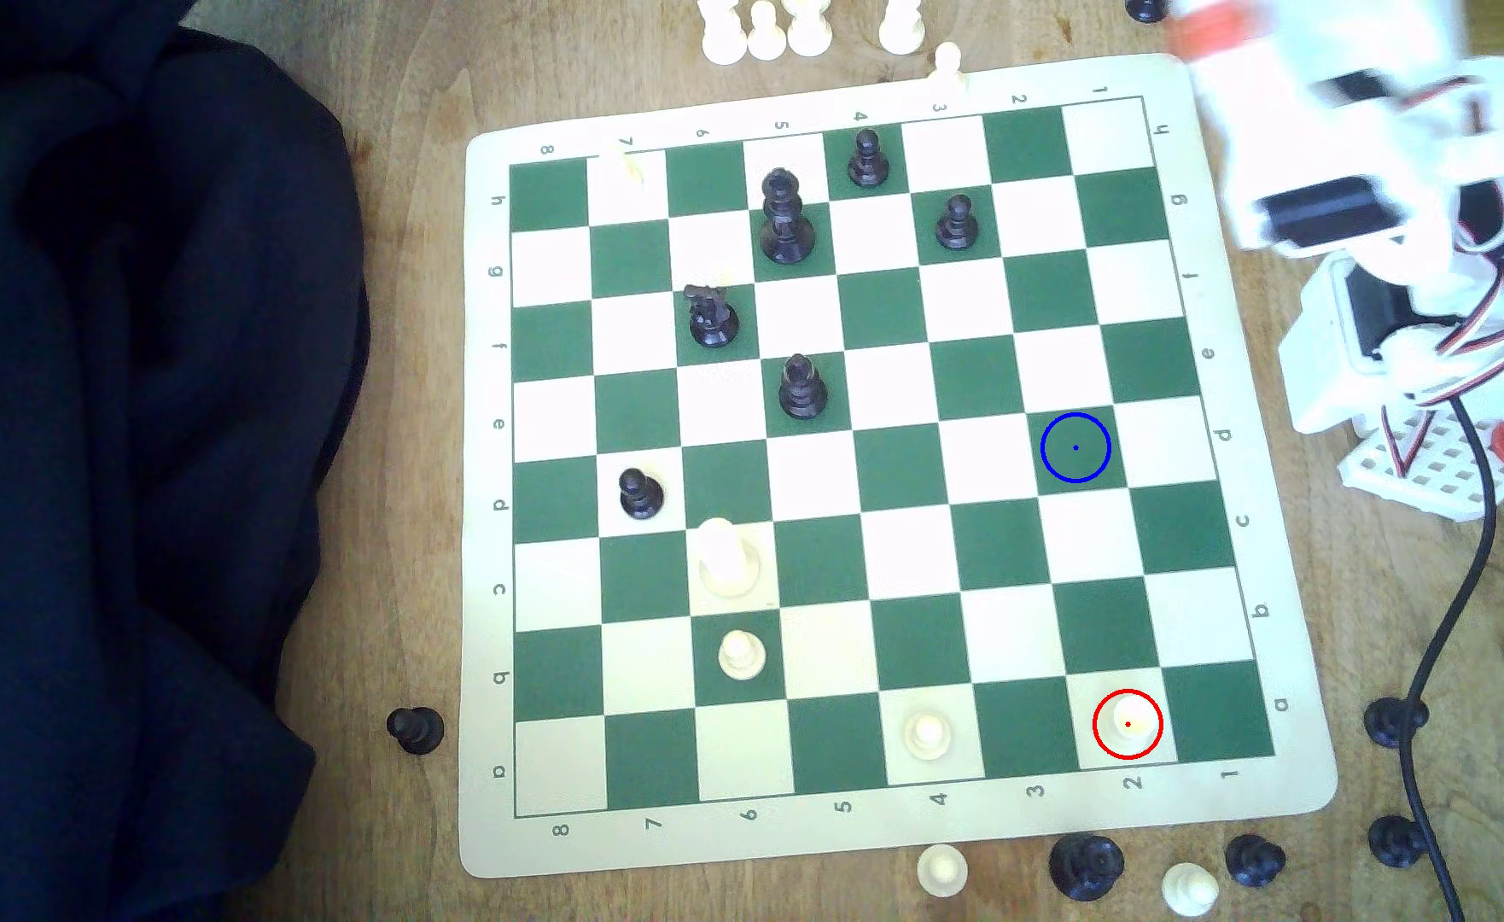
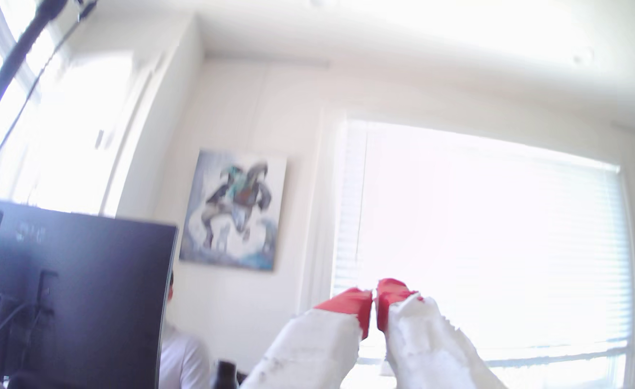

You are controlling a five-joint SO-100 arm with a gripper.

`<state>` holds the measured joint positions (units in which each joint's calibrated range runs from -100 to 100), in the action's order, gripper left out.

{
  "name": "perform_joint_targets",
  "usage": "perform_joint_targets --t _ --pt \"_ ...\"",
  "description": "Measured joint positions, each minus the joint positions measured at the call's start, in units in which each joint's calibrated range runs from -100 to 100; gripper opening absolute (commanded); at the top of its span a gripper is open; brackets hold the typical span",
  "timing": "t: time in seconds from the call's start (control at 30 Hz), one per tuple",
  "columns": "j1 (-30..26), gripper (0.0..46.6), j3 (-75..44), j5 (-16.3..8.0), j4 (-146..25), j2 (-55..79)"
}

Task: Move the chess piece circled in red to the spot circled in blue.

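The chess piece circled in red (image 1: 1127, 720), a small cream-white pawn, stands on a white square in the board's near row towards the exterior view's right. The spot circled in blue (image 1: 1075, 448) is a bare dark green square in the same column, three rows farther back. My arm is raised off the board at the exterior view's upper right, blurred, with the red-tipped gripper (image 1: 1210, 31) far from the pawn. In the wrist view the gripper (image 2: 375, 297) points up at the room, its red fingertips (image 2: 353, 303) almost touching, with nothing between them.
Several black pieces (image 1: 786, 217) stand on the far half of the green and white board (image 1: 482, 496), with white pieces (image 1: 740, 656) nearer. Loose pieces lie around the board's edges. Dark cloth (image 1: 110, 443) covers the left, and a black cable (image 1: 1458, 621) runs down the right.
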<state>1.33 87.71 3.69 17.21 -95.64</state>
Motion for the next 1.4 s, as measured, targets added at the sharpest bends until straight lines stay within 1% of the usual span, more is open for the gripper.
perform_joint_targets --t 0.07,0.1,0.17,0.27,0.33,0.37,0.43,0.47,0.5,0.53,0.6,0.63,0.7,0.77,0.83,0.87,0.93,0.97,1.07,1.1,1.4 --pt "0.00 0.6 -2.98 -0.39 -5.10 0.00" --pt "0.00 0.6 -6.33 -0.63 -12.19 -0.25" --pt "0.00 0.6 -8.95 -0.73 -20.40 0.50" --pt "1.99 0.9 -13.19 -0.78 -35.78 2.26" --pt "1.11 1.0 -16.90 -0.93 -44.70 4.94" --pt "-0.07 1.0 -21.60 -0.93 -55.46 7.79" --pt "0.07 1.1 -23.86 -0.98 -65.02 9.22" --pt "-1.18 1.7 -24.22 -0.93 -68.45 9.55" --pt "-2.58 7.9 -24.40 -0.83 -71.47 9.72" --pt "-5.16 9.7 -24.40 -0.98 -75.46 9.97" --pt "-6.19 12.4 -24.40 -1.03 -77.85 10.05" --pt "-7.60 14.0 -24.40 -0.98 -79.52 10.05" --pt "-14.45 16.0 -24.49 -1.76 -83.35 10.89" --pt "-17.85 17.5 -24.94 -3.22 -84.86 12.15" --pt "-21.90 18.1 -25.03 -4.05 -84.94 13.91" --pt "-23.01 18.5 -25.03 -4.49 -84.94 14.83" --pt "-24.41 18.8 -25.03 -5.13 -84.94 16.93" --pt "-26.25 18.8 -25.03 -5.47 -84.94 18.77" --pt "-28.54 18.4 -25.03 -5.86 -84.94 21.87" --pt "-30.16 18.3 -25.03 -5.86 -84.94 24.13" --pt "-35.10 18.1 -24.94 -6.40 -80.16 36.70"
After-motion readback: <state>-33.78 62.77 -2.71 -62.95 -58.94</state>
